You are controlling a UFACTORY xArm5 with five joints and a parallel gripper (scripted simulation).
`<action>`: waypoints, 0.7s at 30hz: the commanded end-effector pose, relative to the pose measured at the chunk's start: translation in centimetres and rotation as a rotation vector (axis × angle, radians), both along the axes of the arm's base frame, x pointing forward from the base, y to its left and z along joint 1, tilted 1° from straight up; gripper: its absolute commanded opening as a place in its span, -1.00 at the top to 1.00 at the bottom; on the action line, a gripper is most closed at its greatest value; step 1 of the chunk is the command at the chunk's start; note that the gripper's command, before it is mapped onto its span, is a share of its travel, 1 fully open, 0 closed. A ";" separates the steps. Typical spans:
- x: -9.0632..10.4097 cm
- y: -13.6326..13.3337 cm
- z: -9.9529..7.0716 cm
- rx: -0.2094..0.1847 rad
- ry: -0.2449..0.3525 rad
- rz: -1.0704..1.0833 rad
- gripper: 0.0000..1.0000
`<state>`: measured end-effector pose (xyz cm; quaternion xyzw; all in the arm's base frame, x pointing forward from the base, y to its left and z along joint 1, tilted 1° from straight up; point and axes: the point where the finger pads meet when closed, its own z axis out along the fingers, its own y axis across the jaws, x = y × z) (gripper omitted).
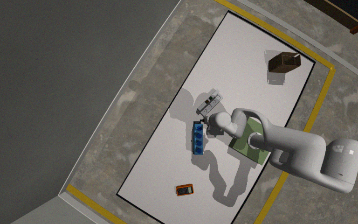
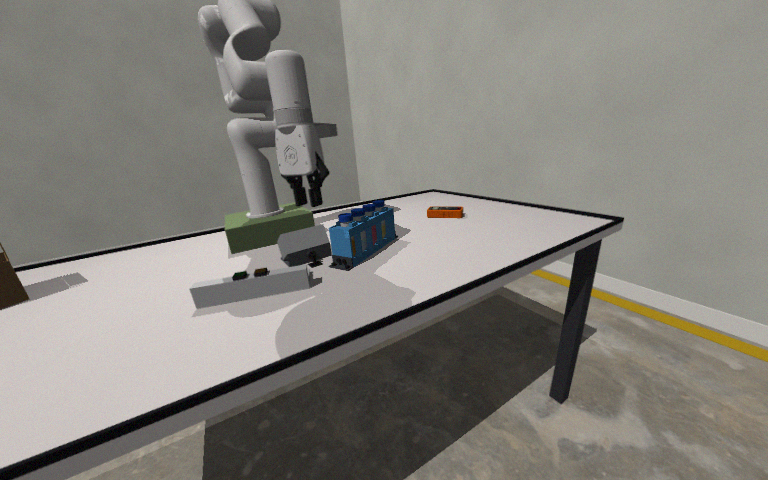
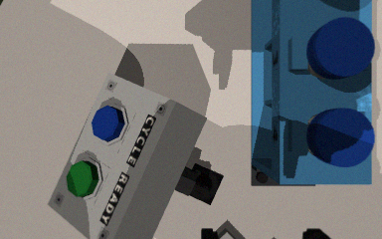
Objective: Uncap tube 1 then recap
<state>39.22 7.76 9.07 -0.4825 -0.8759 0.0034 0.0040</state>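
Below you: grey rectangular key housing (image 3: pixel 149 164), lying tilted, w/ round blue CYCLE key (image 3: pixel 107 122) above round green READY key (image 3: pixel 83 178); neither looks lit. Black plug (image 3: pixel 201 181) sticks out its right side. Right of frame: translucent blue decapping station (image 3: pixel 279 100), two dark-blue round caps (image 3: pixel 340 48) & (image 3: pixel 339 136) on.
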 end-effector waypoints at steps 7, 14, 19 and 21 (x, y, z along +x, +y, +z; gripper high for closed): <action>-1.0 3.5 0.1 -0.012 -0.007 -0.345 0.08; -1.7 5.9 0.0 -0.014 -0.009 -0.590 0.08; -2.4 8.1 0.0 -0.015 -0.010 -0.768 0.08; -2.8 9.2 0.0 -0.015 -0.010 -0.784 0.08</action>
